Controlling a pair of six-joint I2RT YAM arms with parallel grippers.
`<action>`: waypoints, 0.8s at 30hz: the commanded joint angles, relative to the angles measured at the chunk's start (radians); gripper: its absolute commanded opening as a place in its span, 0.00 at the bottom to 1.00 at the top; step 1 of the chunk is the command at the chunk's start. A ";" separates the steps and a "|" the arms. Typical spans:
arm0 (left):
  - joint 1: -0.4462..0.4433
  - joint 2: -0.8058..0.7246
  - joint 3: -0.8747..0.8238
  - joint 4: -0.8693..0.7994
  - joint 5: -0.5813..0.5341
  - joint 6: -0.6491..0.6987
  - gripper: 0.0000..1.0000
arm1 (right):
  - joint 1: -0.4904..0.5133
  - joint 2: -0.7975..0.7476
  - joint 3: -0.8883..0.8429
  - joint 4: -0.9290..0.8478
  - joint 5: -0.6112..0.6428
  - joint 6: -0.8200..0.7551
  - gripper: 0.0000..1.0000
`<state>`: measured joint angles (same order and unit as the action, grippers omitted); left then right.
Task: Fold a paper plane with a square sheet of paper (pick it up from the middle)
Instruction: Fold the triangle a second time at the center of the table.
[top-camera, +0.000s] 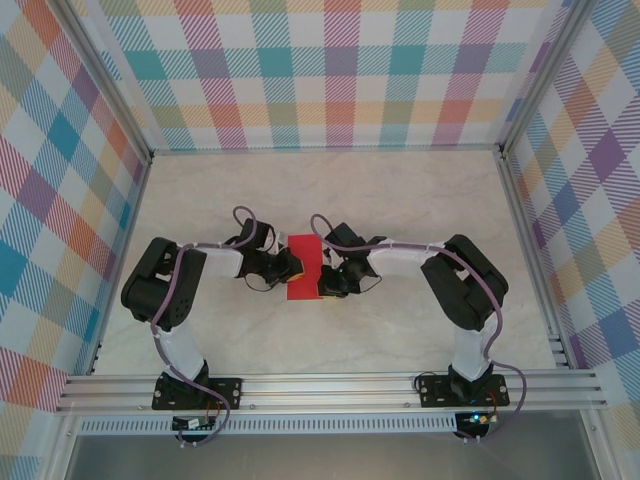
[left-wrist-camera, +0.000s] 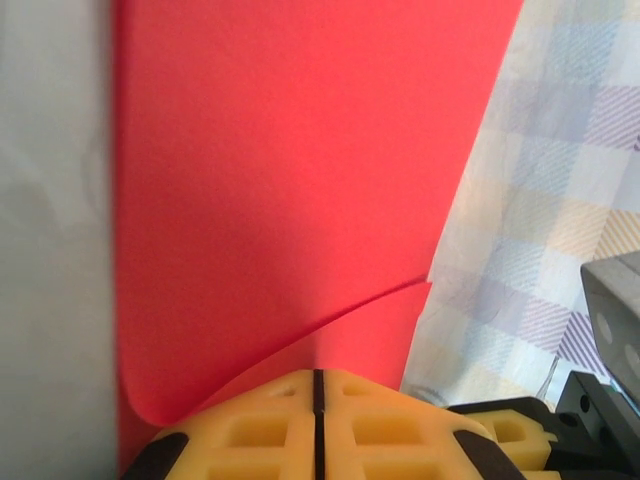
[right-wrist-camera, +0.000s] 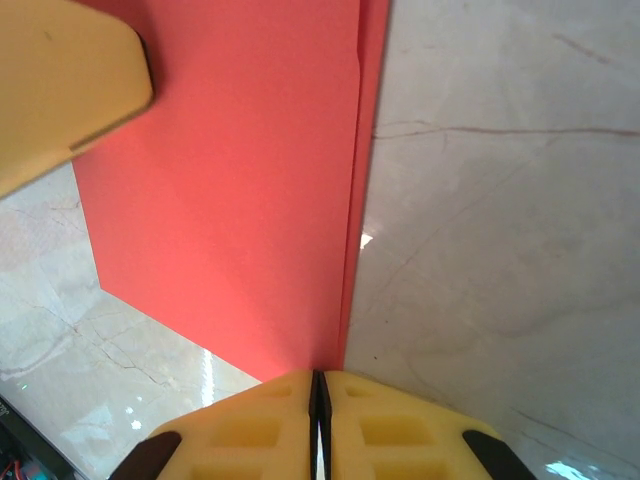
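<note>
**Operator:** Where is the paper, and what have you got hold of?

**Me:** I have the square sheet of paper (top-camera: 305, 264) between my two hands, over the middle of the table (top-camera: 400, 190). It looks doubled over into a strip. In the left wrist view my left gripper (left-wrist-camera: 318, 385) is slightly open at a curled layer at the sheet's left side. In the right wrist view my right gripper (right-wrist-camera: 318, 385) is slightly open at the layered edge at its right side.

**Operator:** Which way does it lie from you?

**Me:** From above, its long axis runs near to far, away from my bases, so my hands face each other across the short way. From each wrist the red spreads straight out ahead of my fingers. Neither arm is nearer, since both are touching it. I can't tell whether it hangs clear of the table.

**Operator:** So what does the next move hinge on?

**Me:** I judge that the crease has to run slantwise across the sheet, with both hands working level.
</note>
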<state>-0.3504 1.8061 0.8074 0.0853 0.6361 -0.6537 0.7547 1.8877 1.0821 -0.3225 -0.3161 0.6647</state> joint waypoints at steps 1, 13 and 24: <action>0.050 0.019 -0.018 0.007 -0.133 0.043 0.10 | 0.003 0.044 -0.017 -0.140 0.051 -0.011 0.11; 0.072 -0.022 -0.001 -0.069 -0.266 0.094 0.11 | 0.003 0.042 -0.019 -0.139 0.057 -0.009 0.11; 0.074 -0.171 0.004 -0.133 -0.311 0.127 0.18 | 0.002 0.025 -0.026 -0.100 0.051 -0.001 0.11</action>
<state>-0.2955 1.7046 0.8089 0.0063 0.3927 -0.5636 0.7547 1.8881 1.0840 -0.3256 -0.3141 0.6655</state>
